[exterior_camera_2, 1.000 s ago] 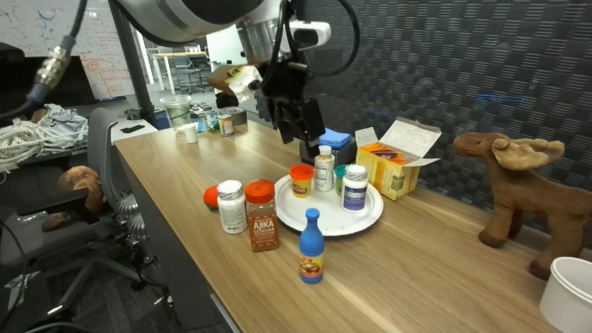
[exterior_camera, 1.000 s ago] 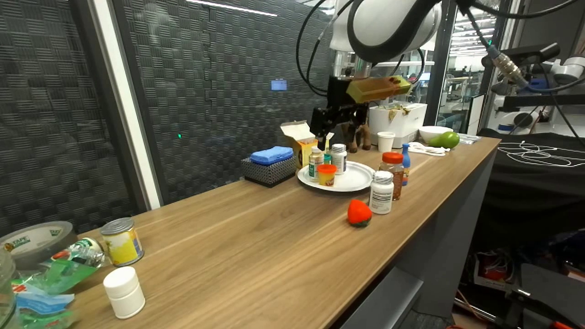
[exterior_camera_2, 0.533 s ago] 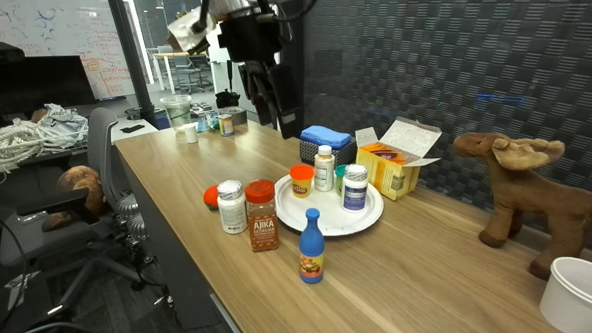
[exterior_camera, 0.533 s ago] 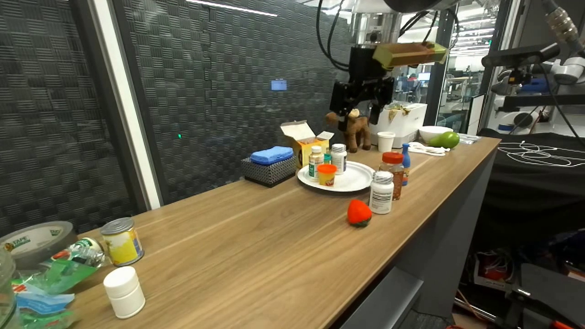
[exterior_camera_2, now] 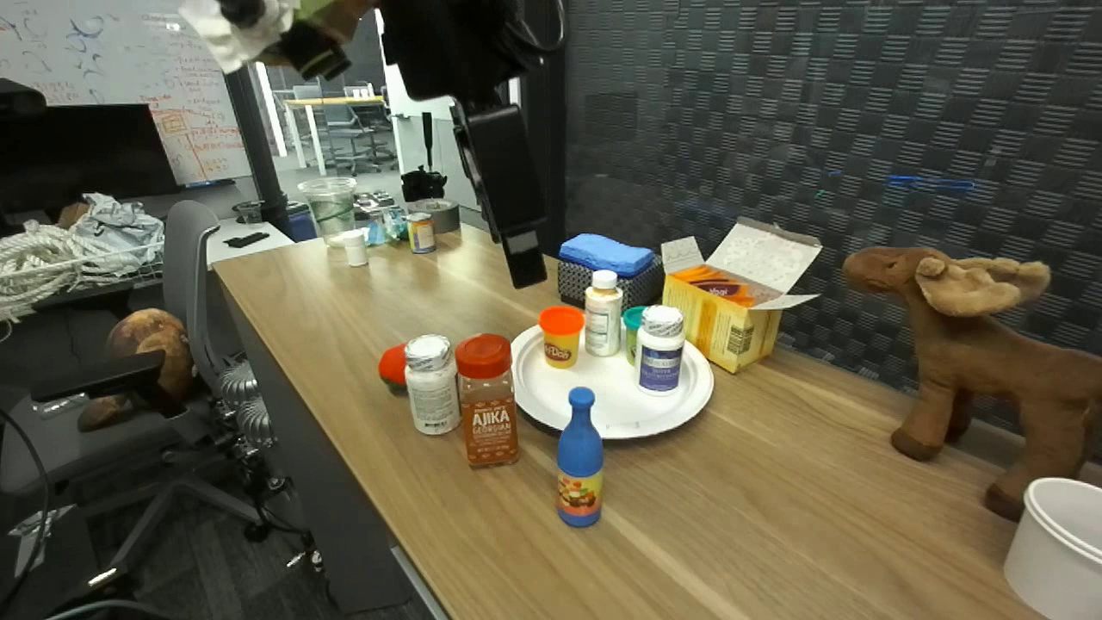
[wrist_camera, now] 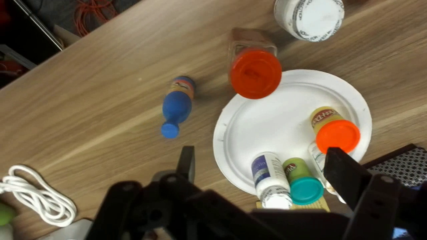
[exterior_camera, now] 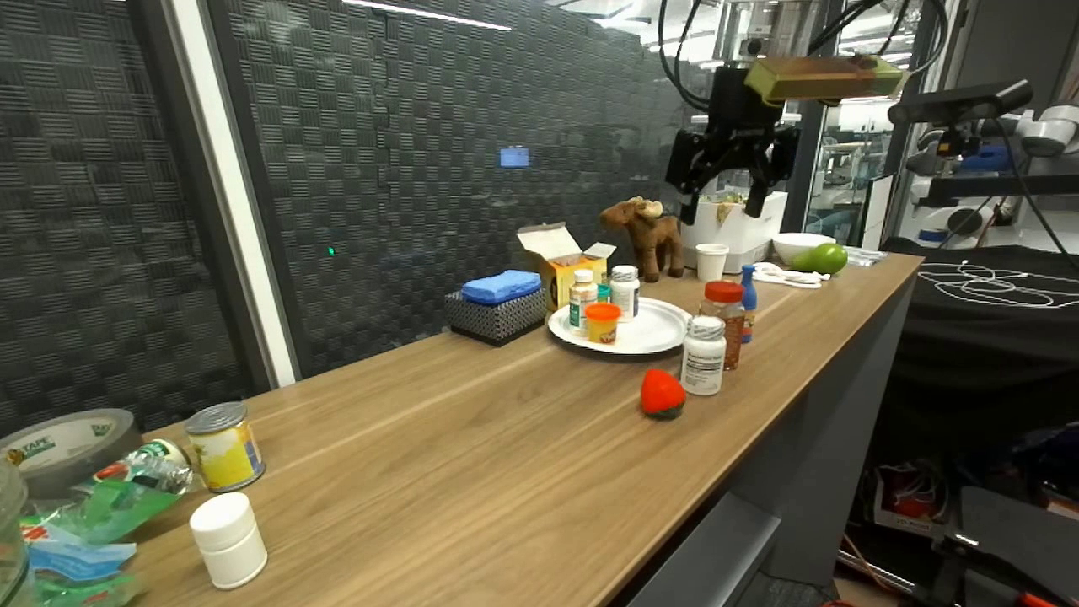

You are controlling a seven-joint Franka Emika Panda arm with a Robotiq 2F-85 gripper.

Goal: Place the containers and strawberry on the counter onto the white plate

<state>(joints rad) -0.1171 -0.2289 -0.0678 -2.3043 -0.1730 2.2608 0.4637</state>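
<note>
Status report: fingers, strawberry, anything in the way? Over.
Fingers open, nothing held. Strawberry on the counter, off the white plate. White bottle standing close beside the strawberry, may crowd the grasp.

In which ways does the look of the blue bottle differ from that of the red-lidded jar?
The blue bottle narrows to a slim neck, while the red-lidded jar is broad up to its lid. The bottle looks solid blue above its label; the jar looks see-through above its own. Both stand upright on the counter, off the white plate.
</note>
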